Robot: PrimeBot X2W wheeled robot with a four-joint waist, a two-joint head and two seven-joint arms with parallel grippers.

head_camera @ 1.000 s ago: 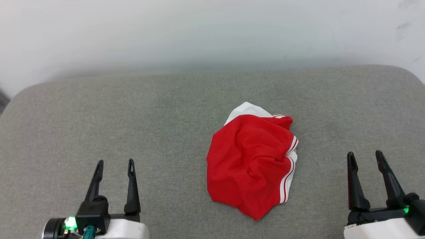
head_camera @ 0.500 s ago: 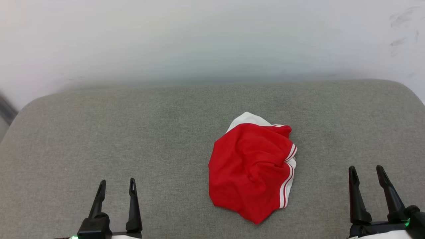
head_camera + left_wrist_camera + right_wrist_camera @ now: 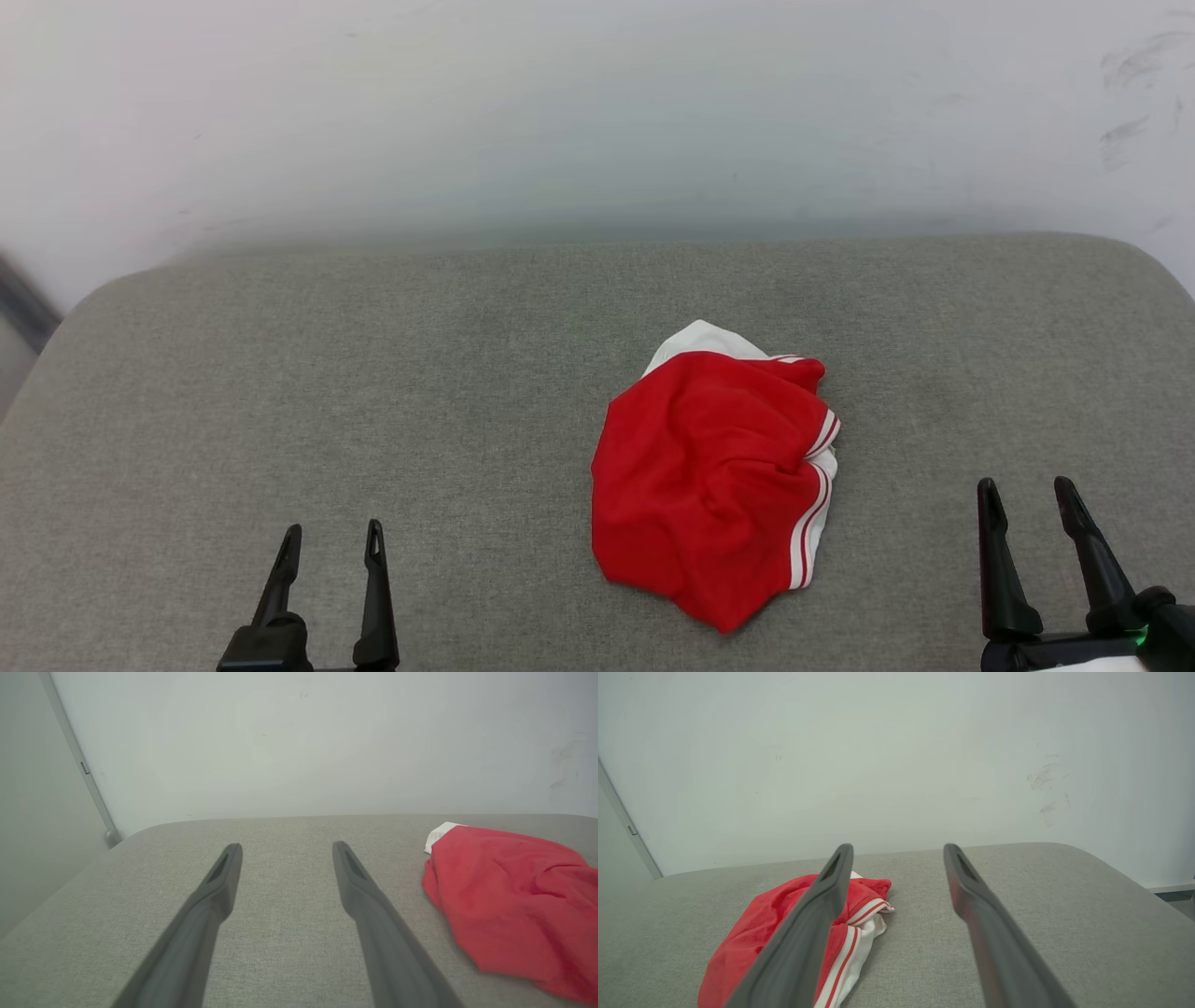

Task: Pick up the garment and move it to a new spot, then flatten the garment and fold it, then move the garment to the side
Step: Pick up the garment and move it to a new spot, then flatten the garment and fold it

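The left gripper (image 3: 333, 525) and right gripper (image 3: 1024, 482) are hovering spread and empty, flanking the crumpled garment (image 3: 714, 485) on the grey cushion (image 3: 373, 373), likely readying for pickup.

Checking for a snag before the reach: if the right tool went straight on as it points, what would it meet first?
The right tool has bare grey cushion ahead, then the wall; the garment lies off to its left. Height is unclear, so which of the two it would meet first can't be told.
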